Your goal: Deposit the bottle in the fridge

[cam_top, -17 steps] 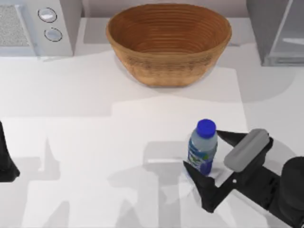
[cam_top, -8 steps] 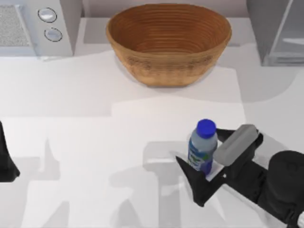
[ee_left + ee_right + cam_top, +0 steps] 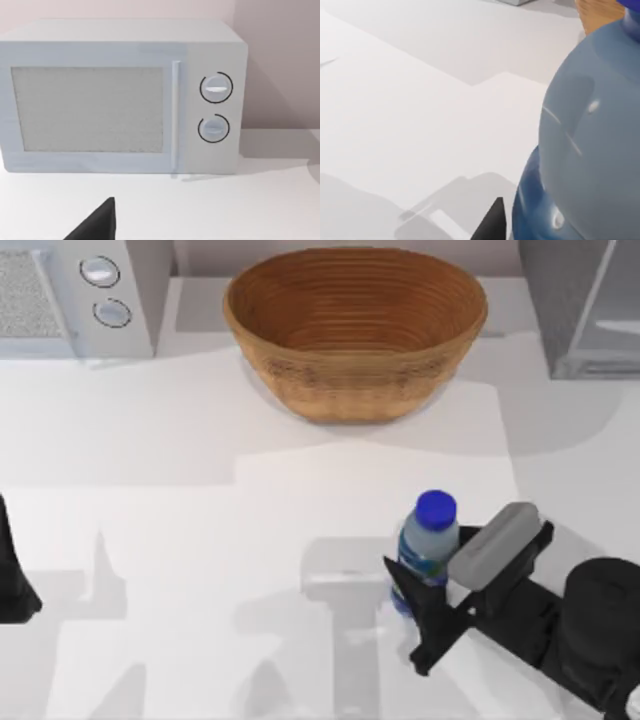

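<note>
- Closing in since a moment ago, right pincer (image 3: 432, 573) now grips the upright bottle (image 3: 425, 545), fingers pressed against its sides.
- Left arm parked at the surface's (image 3: 200, 540) left edge.

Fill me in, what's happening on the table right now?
The right arm's tool is closing in on the bottle, which stands upright on the table toward the right side, in front of the basket. Its fingers sit on either side of the bottle's lower body, but a firm grip isn't clear yet. The fridge waits at the back right corner. The left arm sits parked at the left edge, its wrist camera facing the microwave.
</note>
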Action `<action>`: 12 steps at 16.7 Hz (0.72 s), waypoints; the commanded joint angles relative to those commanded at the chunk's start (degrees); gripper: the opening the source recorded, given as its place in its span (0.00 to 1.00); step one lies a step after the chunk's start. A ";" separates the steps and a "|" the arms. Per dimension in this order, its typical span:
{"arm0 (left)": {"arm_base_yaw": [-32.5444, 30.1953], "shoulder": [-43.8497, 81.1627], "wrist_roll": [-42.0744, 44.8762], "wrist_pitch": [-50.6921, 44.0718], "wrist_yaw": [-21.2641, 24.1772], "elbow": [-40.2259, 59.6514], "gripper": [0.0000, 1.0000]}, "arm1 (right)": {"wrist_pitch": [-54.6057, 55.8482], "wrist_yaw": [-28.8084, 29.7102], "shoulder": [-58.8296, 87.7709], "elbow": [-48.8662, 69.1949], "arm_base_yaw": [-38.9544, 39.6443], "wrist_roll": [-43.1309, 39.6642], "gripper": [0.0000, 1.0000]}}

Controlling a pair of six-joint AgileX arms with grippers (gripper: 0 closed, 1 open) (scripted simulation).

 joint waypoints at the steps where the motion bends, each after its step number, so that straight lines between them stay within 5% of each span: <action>1: 0.00 0.00 0.00 0.00 0.00 0.00 1.00 | 0.00 0.00 0.00 0.00 0.00 0.00 0.18; 4: 0.00 0.00 0.00 0.00 0.00 0.00 1.00 | 0.00 0.00 0.00 0.00 0.00 0.00 0.01; 12: 0.00 0.00 0.00 0.00 0.00 0.00 1.00 | 0.00 0.00 -0.01 -0.06 -0.07 0.06 0.01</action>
